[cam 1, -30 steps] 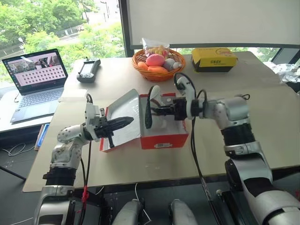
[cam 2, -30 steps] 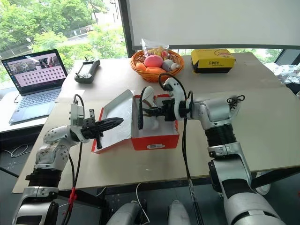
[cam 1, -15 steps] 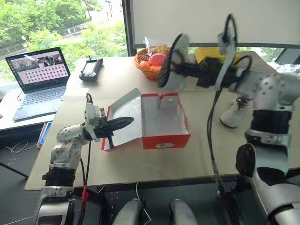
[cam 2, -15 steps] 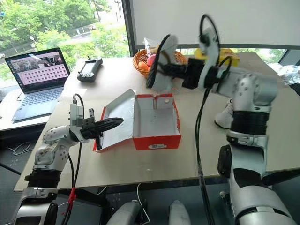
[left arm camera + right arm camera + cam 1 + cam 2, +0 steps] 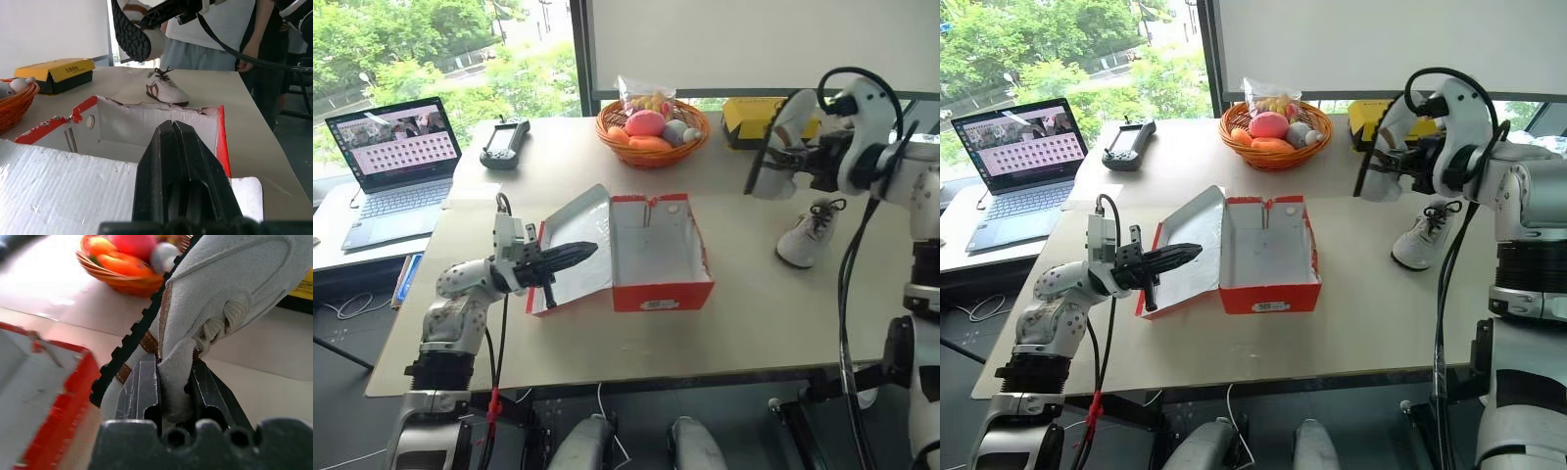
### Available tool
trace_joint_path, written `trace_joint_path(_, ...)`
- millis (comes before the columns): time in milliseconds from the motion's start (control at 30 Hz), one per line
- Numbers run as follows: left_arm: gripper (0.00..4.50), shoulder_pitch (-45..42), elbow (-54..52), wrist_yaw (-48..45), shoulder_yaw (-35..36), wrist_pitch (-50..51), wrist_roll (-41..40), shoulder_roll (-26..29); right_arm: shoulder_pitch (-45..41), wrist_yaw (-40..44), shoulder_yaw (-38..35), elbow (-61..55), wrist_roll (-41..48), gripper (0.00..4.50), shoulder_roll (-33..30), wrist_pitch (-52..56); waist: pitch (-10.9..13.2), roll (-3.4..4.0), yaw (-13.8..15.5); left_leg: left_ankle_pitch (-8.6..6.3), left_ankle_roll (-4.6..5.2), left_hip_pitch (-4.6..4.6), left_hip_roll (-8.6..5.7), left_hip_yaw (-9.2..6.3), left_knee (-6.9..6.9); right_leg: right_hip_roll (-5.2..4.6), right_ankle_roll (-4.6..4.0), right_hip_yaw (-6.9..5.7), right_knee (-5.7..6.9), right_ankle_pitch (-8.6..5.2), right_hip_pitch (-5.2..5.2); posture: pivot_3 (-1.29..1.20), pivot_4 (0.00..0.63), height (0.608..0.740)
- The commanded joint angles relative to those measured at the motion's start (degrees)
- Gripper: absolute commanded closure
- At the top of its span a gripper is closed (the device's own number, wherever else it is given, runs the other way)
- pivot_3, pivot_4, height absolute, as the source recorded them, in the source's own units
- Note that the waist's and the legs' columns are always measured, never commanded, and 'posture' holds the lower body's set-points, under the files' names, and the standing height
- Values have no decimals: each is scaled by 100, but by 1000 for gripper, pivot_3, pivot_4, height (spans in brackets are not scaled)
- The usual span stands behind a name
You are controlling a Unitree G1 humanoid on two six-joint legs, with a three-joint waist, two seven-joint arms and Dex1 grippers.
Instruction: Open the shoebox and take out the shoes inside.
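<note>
Right gripper (image 5: 173, 382) jaws pinch a shoe (image 5: 230, 298) by its soft collar, aloft near the table's (image 5: 754, 313) right edge; it looks light and floppy. Left gripper (image 5: 570, 255) jaws together over the open, seemingly empty box's (image 5: 661, 294) lid.

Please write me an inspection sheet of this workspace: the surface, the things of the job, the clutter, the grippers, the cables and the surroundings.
Surface: beige table; bare in front of the box.
Job's things: red shoebox open, lid laid back toward the robot's left, white inside, no shoe in it. One shoe stands on the table to the box's right; second shoe is in the air above it.
Clutter: fruit basket, yellow box, black controller, laptop.
Grippers: left gripper shut, over the lid; right gripper shut on the second shoe.
Cables: black cable hanging from the right arm.
Surroundings: window with trees; a person stands beyond the table.
</note>
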Motion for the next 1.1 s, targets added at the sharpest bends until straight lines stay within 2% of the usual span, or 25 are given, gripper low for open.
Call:
trace_joint_path(33, 4500, -53, -122, -27, 37, -64, -49, 23, -13, -330, 119, 58, -632, 4014, -420, -385, 0, 0, 11, 0, 0, -2, 0, 0, 0, 0, 0, -2, -1, 0, -1, 0, 150, 740)
trace_joint_path(200, 4500, -40, -77, -56, 34, -80, -28, 32, 249, -297, 576, 1, -1224, 4014, -834, -269, 1, 1, -7, 0, 0, -4, 1, 1, 0, 0, 2, 0, -3, -2, -2, 0, 150, 740)
trace_joint_path(433, 4500, 25, -72, -101, 37, -96, -15, 40, 736, -19, 1041, 37, -1633, 4014, -1063, -112, 2, 2, -43, 0, 0, -3, 3, 2, 2, 1, 2, 1, 0, -3, 0, 0, 150, 740)
trace_joint_path(667, 4500, 119, -120, -138, 36, -116, 5, 54, 1210, 33, 1216, 509, -1813, 4014, -868, -163, 2, 2, -7, 1, 1, -2, 1, 2, 10, 0, 4, -1, 0, -2, 5, 0, 150, 740)
trace_joint_path(867, 4500, 139, -98, -160, 43, -142, 28, 71, 1164, -114, 1216, 1341, -1892, 4014, -510, -551, 1, 1, -20, 1, 1, 3, 4, 2, 14, 4, 4, -2, 5, -1, 10, 0, 150, 740)
trace_joint_path(933, 4500, 137, -64, -171, 39, -164, 43, 73, 1077, -252, 1085, 1582, -1894, 3223, -370, -797, 1, 1, -14, 1, 1, 15, 4, 1, 20, 6, 4, -4, 3, -1, 24, 0, 150, 740)
trace_joint_path(967, 4500, 138, -57, -178, 38, -165, 42, 75, 1029, -217, 1044, 1666, -1876, 3060, -315, -864, 2, 1, -11, 0, 0, 18, 4, 2, 23, 6, 5, -4, 2, -1, 29, 0, 150, 740)
trace_joint_path(1100, 4500, 147, -50, -204, 37, -170, 31, 82, 821, -209, 969, 1905, -1913, 1652, -164, -1015, 2, 1, -3, 0, 0, 18, 3, 2, 28, 5, 10, -4, 4, 2, 30, 0, 150, 740)
